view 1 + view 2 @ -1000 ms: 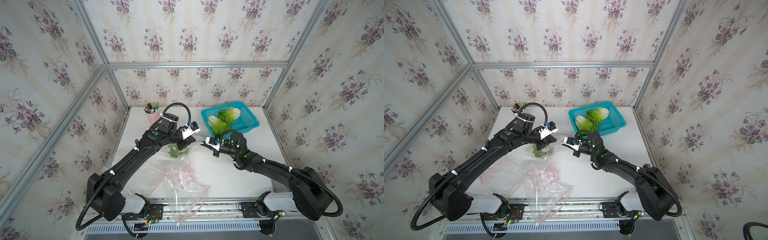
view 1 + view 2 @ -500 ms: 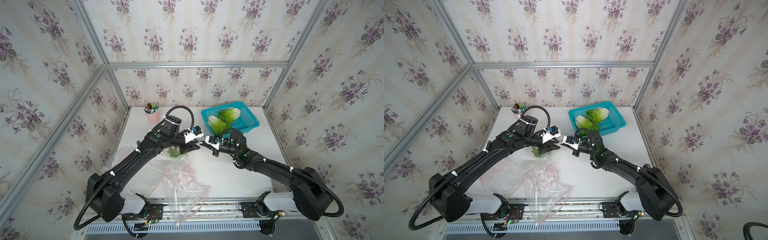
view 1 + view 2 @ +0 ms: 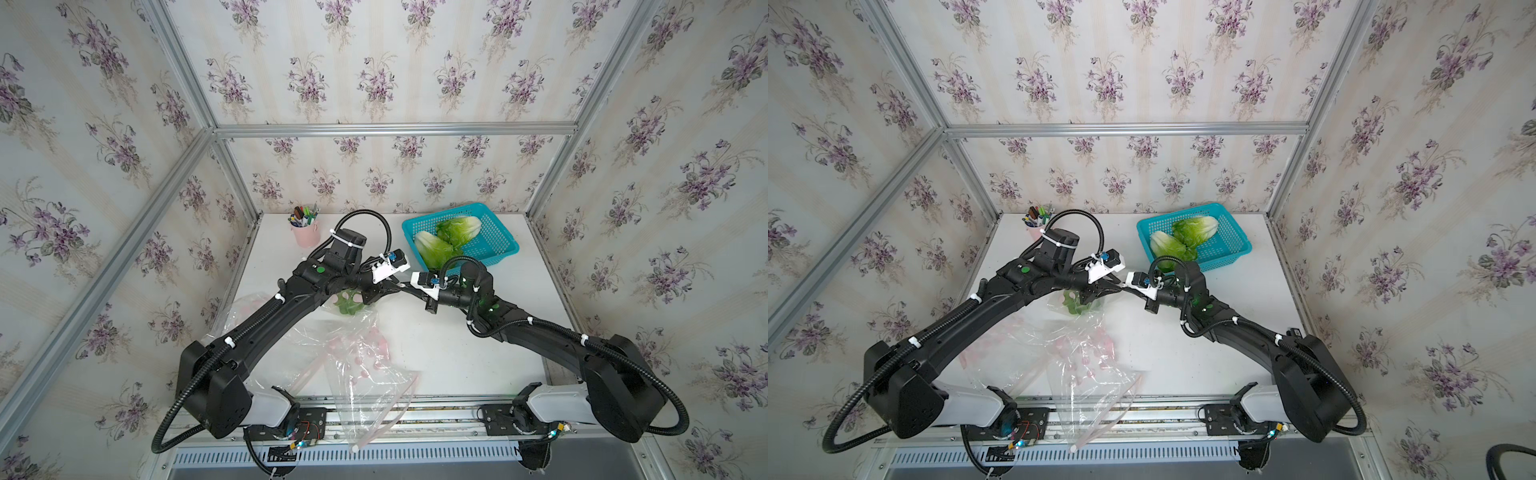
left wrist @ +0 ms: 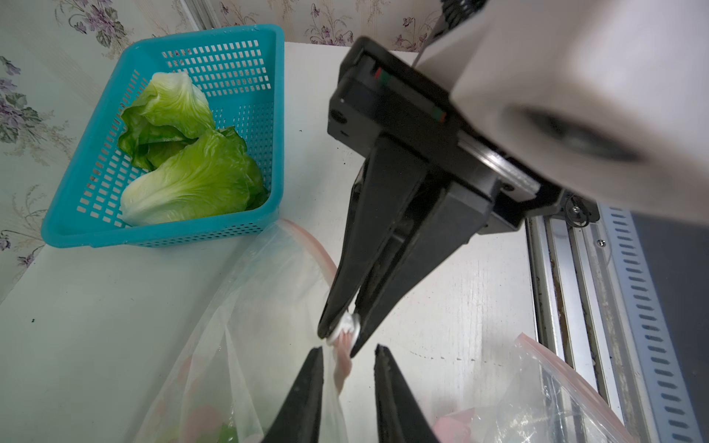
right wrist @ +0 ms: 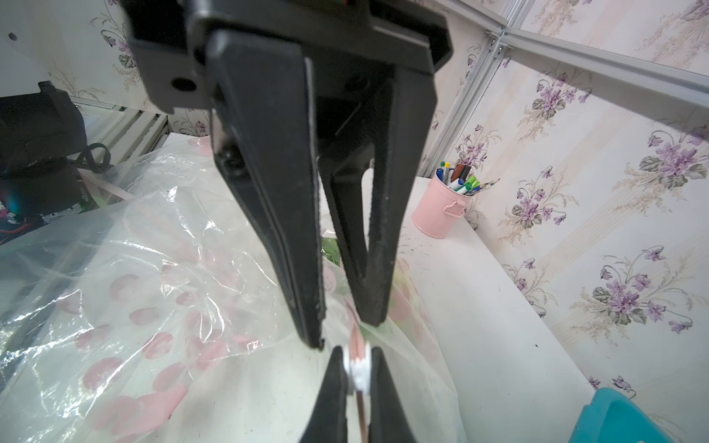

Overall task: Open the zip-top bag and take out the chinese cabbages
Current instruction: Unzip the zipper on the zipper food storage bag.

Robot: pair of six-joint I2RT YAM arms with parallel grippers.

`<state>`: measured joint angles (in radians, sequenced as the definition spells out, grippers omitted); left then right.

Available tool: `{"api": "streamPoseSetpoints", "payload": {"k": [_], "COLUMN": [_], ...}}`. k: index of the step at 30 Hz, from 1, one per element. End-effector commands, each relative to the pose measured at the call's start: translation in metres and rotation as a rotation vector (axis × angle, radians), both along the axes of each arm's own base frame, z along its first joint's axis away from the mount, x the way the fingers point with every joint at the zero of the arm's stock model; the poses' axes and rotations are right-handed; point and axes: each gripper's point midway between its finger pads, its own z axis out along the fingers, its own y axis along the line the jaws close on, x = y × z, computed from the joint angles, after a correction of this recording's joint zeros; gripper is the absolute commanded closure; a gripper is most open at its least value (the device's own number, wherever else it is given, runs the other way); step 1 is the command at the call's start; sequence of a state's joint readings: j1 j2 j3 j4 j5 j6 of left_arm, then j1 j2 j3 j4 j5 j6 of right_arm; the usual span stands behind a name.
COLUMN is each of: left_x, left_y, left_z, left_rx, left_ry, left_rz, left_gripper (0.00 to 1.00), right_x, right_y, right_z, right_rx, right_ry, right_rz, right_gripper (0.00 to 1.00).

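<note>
The clear zip-top bag [image 3: 353, 336] with pink spots lies crumpled on the white table in both top views. One chinese cabbage [image 3: 348, 301] [image 3: 1075, 301] shows green inside it, under my left arm. Two more cabbages [image 3: 434, 249] [image 4: 192, 184] lie in the teal basket [image 3: 505, 249]. My right gripper [image 5: 357, 364] [image 4: 341, 337] is shut on the bag's white zip slider [image 5: 358, 370]. My left gripper [image 4: 349, 351] [image 5: 343, 330] meets it tip to tip, open a little, with the pink zip strip [image 4: 343, 362] loose between its fingers.
A pink cup of pens [image 3: 305, 232] [image 5: 437, 214] stands at the back left. The basket [image 4: 153, 234] sits at the back right, close behind the right wrist. More clear plastic [image 3: 365, 399] hangs over the table's front edge onto the rail.
My left gripper has swung right to meet the right gripper's tips, and its jaws have parted. The right gripper has stayed in place, shut on the slider.
</note>
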<state>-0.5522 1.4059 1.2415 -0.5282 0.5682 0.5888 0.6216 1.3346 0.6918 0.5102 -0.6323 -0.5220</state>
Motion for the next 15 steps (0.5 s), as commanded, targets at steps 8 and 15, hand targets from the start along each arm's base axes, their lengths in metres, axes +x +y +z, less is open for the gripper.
{"api": "streamPoseSetpoints", "payload": {"k": [8,15], "left_x": [0.009,0.002], "left_y": [-0.007,-0.007], "left_z": [-0.004,-0.009], "left_rx": [0.013,0.027], "left_ry": [-0.005,-0.017], "left_rz": [0.006,-0.018], "left_gripper": [0.98,1.0], "right_x": [-0.005,-0.004], "right_y": [0.002,0.001], "right_z": [0.01,0.011], "right_rx": [0.023,0.025], "right_ry": [-0.021,-0.028], "right_rz": [0.026,0.024], "right_gripper": [1.0,1.0]}}
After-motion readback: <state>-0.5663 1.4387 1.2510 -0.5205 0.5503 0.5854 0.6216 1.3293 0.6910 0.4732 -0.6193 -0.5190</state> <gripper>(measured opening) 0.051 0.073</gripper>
